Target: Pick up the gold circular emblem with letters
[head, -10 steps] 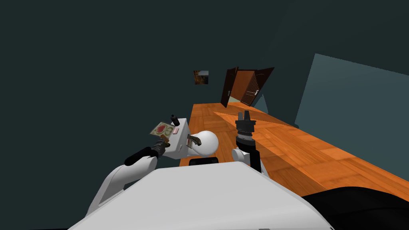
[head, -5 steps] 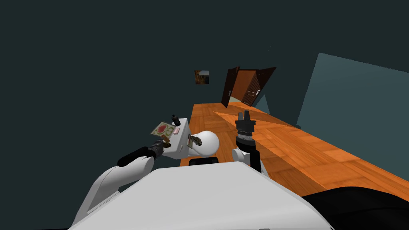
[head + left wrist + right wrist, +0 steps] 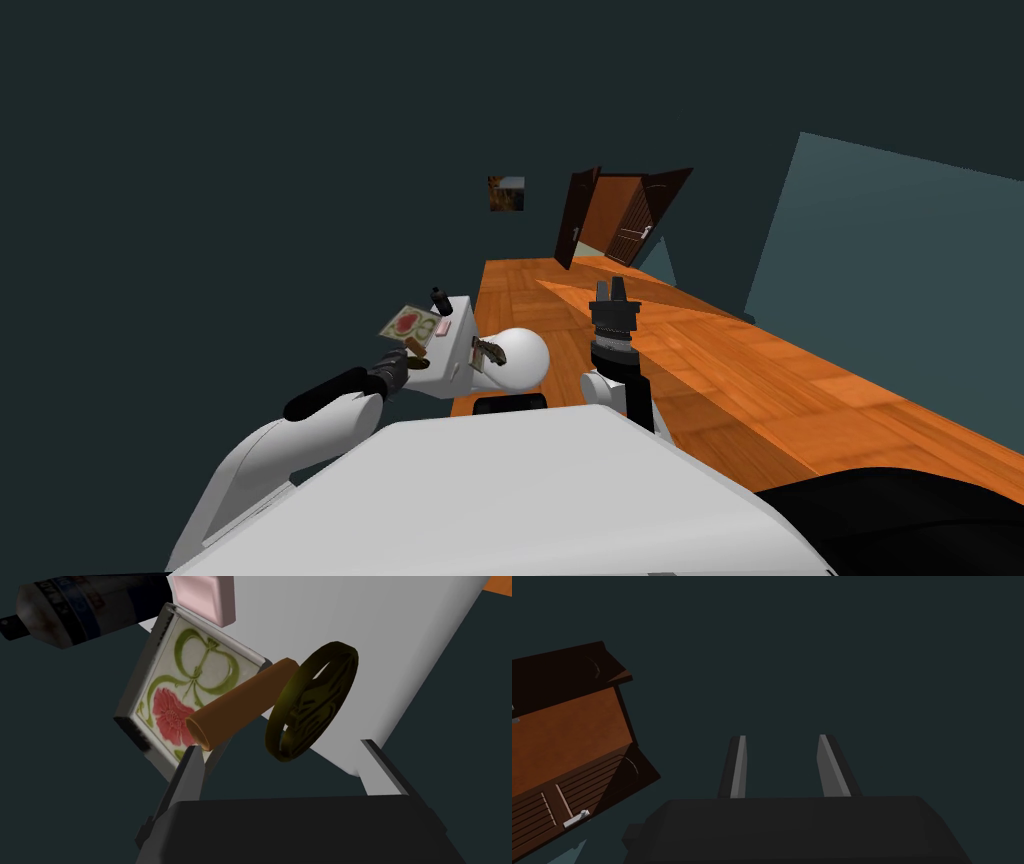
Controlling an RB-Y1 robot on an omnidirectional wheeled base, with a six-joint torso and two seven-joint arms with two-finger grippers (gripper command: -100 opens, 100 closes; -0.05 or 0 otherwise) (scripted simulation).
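Since a second earlier, the left forearm had swung back and outward, while the gold emblem [image 3: 312,708] kept its place. It sat tilted at the near edge of the white cabinet [image 3: 360,621], just ahead of the left gripper [image 3: 285,768] and roughly centred on the gap between its tips. That gripper's fingers [image 3: 382,768] stood wide apart and held nothing. An orange tube [image 3: 235,703] lay against the emblem's rim, its open end just beyond one fingertip. Past the tube lay a flowered tile [image 3: 185,691], then a pink block [image 3: 205,596] and a dark bottle [image 3: 90,606]. The right gripper [image 3: 782,738] was raised well apart from these things, spread and empty.
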